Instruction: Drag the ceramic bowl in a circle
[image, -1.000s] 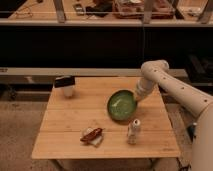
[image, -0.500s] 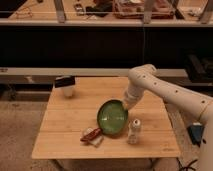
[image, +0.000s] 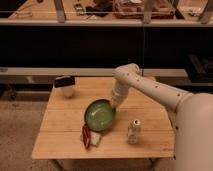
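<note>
Wooden table (image: 55, 142) holds the green bowl (image: 100, 115), with the gripper (image: 115, 104) at its rim, grip impossible to tell. The red packet (image: 86, 136) across the bowl could get shoved.

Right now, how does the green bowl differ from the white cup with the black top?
Shape: the ceramic bowl is wide and shallow; the cup is narrower and taller.
Colour: the bowl is glossy green; the cup is white with a black top.
Place: the bowl sits near the table's middle, the cup at its back left corner.
Contact: the gripper is at the bowl's upper right rim, well apart from the cup.
Both rest on the wooden table.
</note>
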